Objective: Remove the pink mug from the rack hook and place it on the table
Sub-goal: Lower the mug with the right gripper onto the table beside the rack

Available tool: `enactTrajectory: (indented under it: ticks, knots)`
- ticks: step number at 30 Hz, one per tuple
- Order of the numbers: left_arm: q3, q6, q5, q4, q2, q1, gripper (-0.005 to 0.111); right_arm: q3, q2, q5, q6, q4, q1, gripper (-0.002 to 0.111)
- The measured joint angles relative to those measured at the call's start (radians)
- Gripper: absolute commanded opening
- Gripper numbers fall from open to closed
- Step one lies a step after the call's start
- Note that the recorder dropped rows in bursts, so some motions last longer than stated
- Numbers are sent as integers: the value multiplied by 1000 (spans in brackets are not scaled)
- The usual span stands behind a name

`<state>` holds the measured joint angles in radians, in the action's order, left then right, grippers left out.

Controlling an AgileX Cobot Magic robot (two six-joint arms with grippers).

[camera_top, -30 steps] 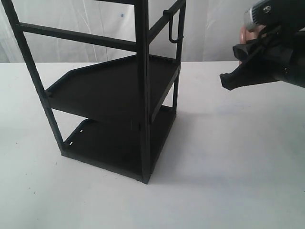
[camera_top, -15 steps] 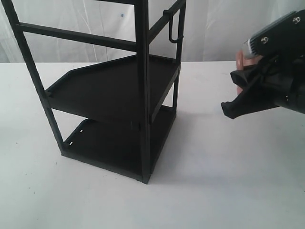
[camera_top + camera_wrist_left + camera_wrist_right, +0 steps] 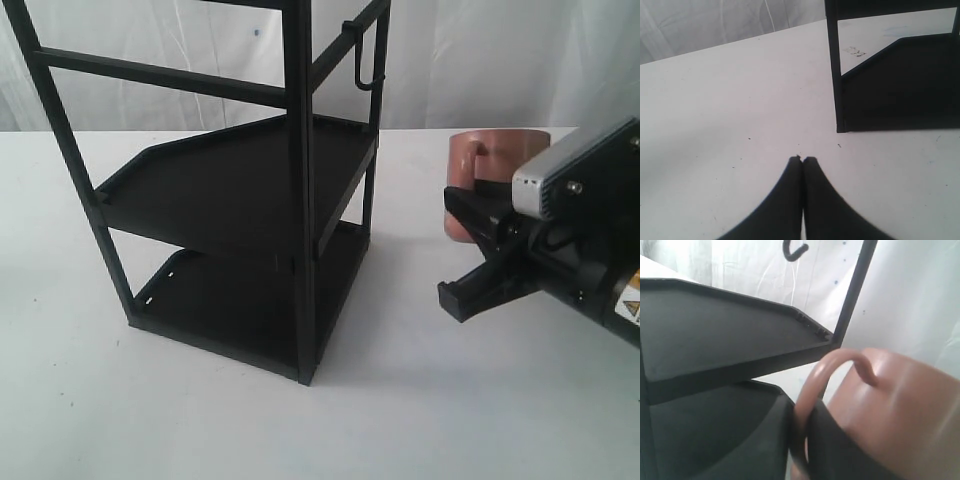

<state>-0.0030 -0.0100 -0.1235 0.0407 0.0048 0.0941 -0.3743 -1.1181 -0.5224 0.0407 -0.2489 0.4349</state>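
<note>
White flat tabletop (image 3: 200, 420): right black gripper (image 3: 468, 250) grasps the salmon-pink cylindrical mug (image 3: 495, 160) by its handle, mug on its far side.

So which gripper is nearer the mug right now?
Right. The right gripper is at the mug, one finger through its handle. The left gripper is shut above bare table near the rack's foot, with no mug in its view.
</note>
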Motion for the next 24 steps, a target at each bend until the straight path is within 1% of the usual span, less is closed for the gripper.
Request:
enactTrajectory:
  ticks: [7, 11, 14, 20, 24]
  knots:
    - [0, 0, 0, 0, 0, 0, 0, 66, -78, -164, 46, -74, 2, 0]
    - [0, 0, 0, 0, 0, 0, 0, 69, -166, -223, 46, -82, 2, 0]
    - [0, 0, 0, 0, 0, 0, 0, 69, -226, -302, 43, -84, 2, 0]
    - [0, 0, 0, 0, 0, 0, 0, 69, -358, -403, -26, -79, 2, 0]
    - [0, 0, 0, 0, 0, 0, 0, 69, -450, -499, -85, -18, 2, 0]
